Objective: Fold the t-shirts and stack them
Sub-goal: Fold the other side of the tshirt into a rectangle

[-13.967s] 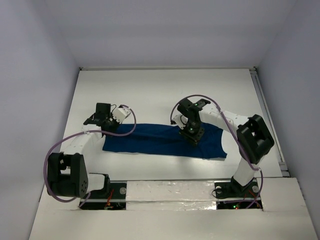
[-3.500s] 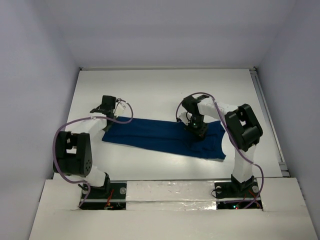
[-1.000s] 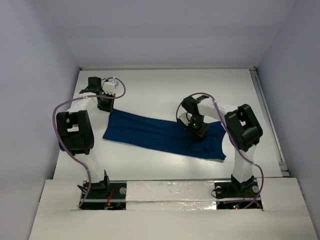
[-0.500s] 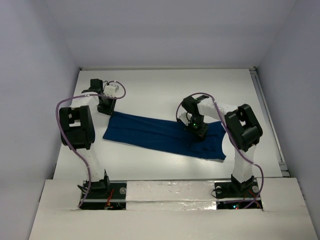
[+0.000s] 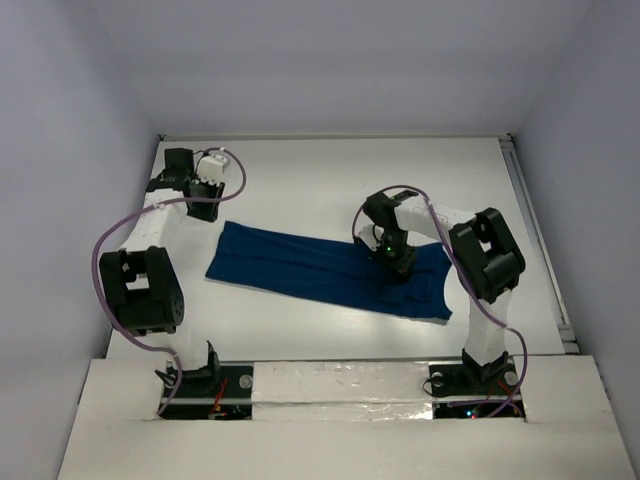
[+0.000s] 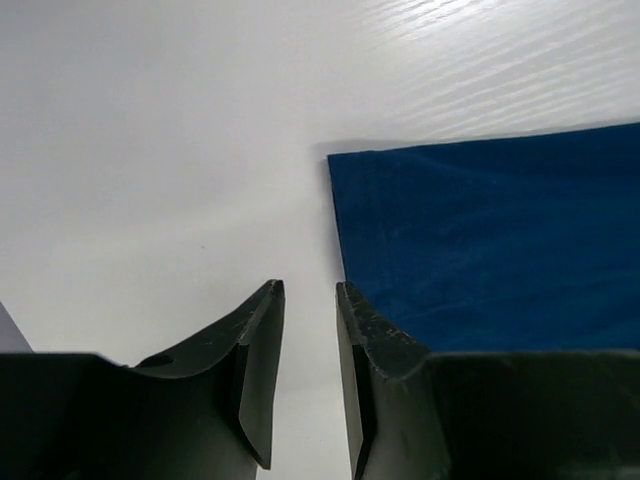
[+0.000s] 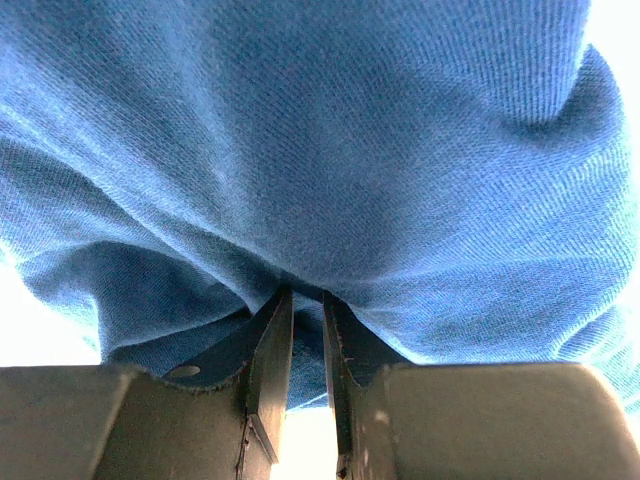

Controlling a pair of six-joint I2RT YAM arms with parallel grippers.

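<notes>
The dark blue t-shirt [image 5: 300,268] lies on the white table as a long folded strip running from left to right, with no print showing. My left gripper [image 5: 207,206] hovers just beyond the strip's far left corner. In the left wrist view its jaws [image 6: 308,290] stand a little apart with only bare table between them, and the t-shirt's corner [image 6: 480,240] lies flat ahead to the right. My right gripper [image 5: 395,262] is down on the strip's right part. In the right wrist view it [image 7: 306,295] is nearly closed, with a bunched fold of the t-shirt [image 7: 320,150] between the tips.
The white table [image 5: 330,180] is boxed in by pale walls on the left, back and right. A metal rail [image 5: 522,200] runs along its right edge. A silver-taped ledge [image 5: 340,380] and both arm bases sit at the near edge.
My left gripper has opened and let go of the t-shirt's far left corner, which now lies flat; the left arm's elbow has swung. The right gripper has moved down and sideways and closed further.
</notes>
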